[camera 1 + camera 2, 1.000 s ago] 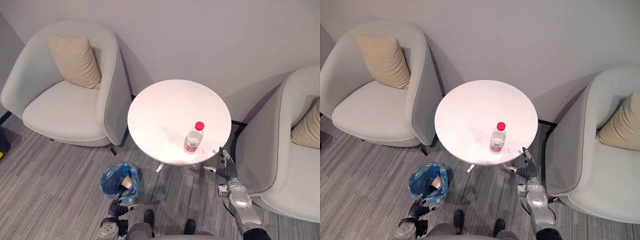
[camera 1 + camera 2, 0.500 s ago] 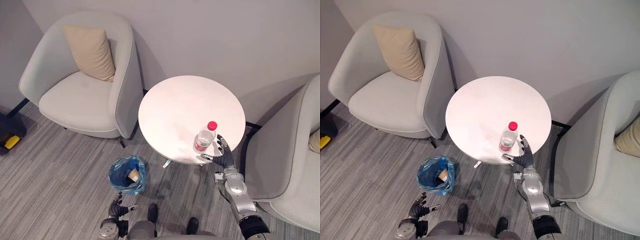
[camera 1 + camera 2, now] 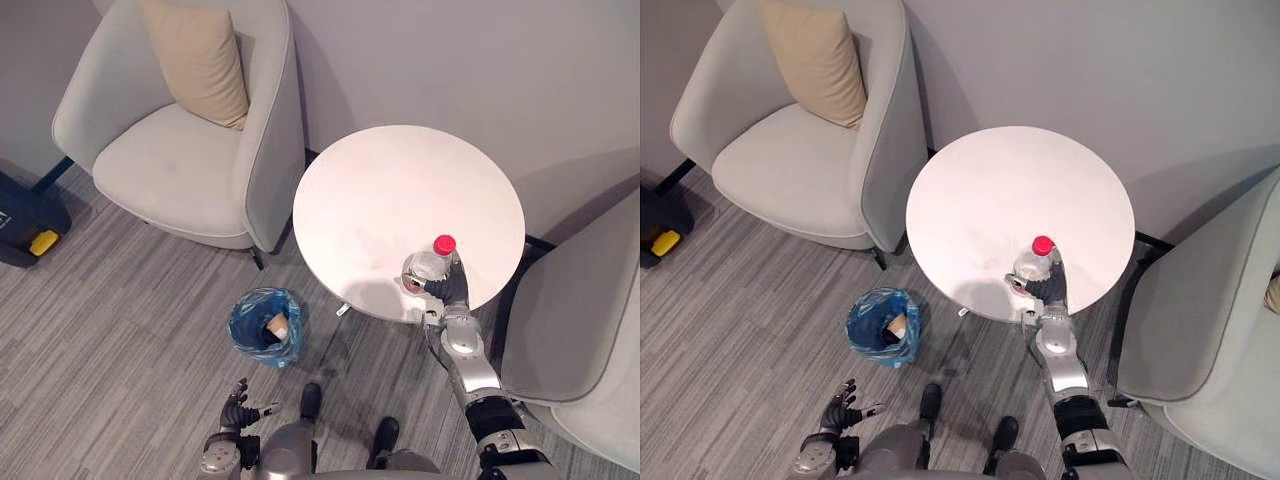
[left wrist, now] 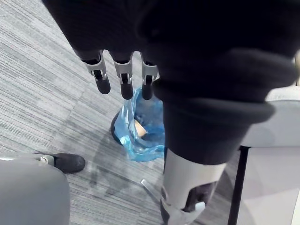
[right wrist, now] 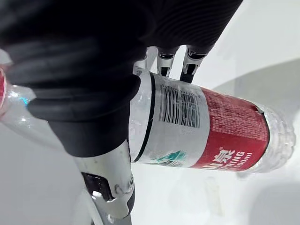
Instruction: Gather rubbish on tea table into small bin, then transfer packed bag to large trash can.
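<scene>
A clear plastic bottle (image 3: 428, 266) with a red cap and red label stands upright near the front edge of the round white tea table (image 3: 400, 190). My right hand (image 3: 449, 288) is at the bottle, fingers (image 5: 189, 64) curled behind it and thumb in front, not yet shut on it; the bottle (image 5: 211, 126) lies across the palm in the right wrist view. A small bin lined with a blue bag (image 3: 267, 326) stands on the floor left of the table, with a brownish piece of rubbish inside. My left hand (image 3: 236, 406) hangs low near the floor, open, its fingers (image 4: 123, 77) short of the bin (image 4: 140, 126).
A grey armchair (image 3: 170, 170) with a beige cushion (image 3: 200, 60) stands left of the table, close beside the bin. Another grey armchair (image 3: 585, 340) is tight against the table's right side. A black and yellow object (image 3: 28, 228) lies on the carpet at far left.
The camera has shifted. My right hand moved from the table's edge to the bottle, still open. My left hand drew back from the bin's rim.
</scene>
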Robot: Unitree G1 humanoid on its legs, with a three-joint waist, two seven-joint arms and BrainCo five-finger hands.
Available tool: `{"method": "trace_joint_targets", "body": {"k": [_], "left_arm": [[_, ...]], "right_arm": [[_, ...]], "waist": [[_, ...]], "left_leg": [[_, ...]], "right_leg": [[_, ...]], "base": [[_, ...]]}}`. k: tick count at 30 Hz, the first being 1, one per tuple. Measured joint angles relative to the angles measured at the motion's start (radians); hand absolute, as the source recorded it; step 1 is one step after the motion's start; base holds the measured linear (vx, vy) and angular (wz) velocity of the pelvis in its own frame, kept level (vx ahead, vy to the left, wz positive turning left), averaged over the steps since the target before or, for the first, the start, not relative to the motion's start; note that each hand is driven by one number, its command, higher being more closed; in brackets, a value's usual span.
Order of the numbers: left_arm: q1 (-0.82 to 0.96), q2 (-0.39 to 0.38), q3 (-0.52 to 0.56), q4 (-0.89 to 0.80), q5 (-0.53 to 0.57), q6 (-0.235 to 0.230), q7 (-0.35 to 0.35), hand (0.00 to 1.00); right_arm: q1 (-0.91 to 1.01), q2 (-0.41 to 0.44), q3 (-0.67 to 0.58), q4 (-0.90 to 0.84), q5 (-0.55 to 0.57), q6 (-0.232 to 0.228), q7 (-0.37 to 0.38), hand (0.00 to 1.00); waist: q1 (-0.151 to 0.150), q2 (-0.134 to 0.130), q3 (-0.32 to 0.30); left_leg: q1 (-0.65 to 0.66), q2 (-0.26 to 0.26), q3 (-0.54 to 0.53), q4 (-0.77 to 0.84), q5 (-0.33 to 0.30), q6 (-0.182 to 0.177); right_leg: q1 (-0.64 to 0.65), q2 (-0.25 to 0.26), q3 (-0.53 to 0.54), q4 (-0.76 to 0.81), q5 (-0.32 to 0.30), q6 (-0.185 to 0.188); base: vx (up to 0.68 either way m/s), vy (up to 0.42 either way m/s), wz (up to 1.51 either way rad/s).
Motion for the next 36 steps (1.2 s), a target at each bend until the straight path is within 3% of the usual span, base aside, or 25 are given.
{"method": "trace_joint_targets", "body": {"k": [9,16,26,36], "left_arm": [[-0.001,-0.001,-0.003,-0.020,-0.032,-0.003,0.000,0.00],[-0.001,-0.002,-0.024,-0.043,-0.046,-0.004,0.001,0.00],[0.001,-0.002,-0.026,-0.039,-0.027,-0.003,-0.002,0.00],[0.004,-0.001,-0.038,0.020,-0.017,-0.005,0.000,0.00]], "right_arm": [[-0.103,-0.006,-0.027,0.070,0.022,0.002,-0.021,1.00],[-0.102,-0.009,-0.009,0.060,0.033,0.012,-0.016,1.00],[0.151,-0.010,0.056,-0.400,0.004,-0.015,0.068,1.00],[0.350,-0.017,0.144,-0.620,-0.068,-0.060,0.141,1.00]], "waist": [[0.003,0.011,0.037],[0.022,0.020,0.050],[-0.002,0.016,0.047],[-0.030,-0.007,-0.016]], "left_leg": [[-0.032,-0.006,0.002,0.015,0.002,0.002],[-0.032,-0.006,0.002,0.016,0.002,0.002],[0.020,-0.002,0.021,0.012,0.001,0.002],[0.053,0.011,0.030,0.001,0.001,0.001]], "right_leg": [[-0.035,-0.010,0.003,0.021,-0.001,0.001],[-0.035,-0.012,0.003,0.024,-0.002,0.002],[0.002,-0.018,0.037,0.035,-0.005,0.007],[0.025,-0.013,0.050,0.034,-0.006,0.006]], "base": [[0.00,0.002,0.00],[0.00,0.000,0.00],[-0.01,0.003,-0.04],[-0.02,-0.003,-0.04]]}}
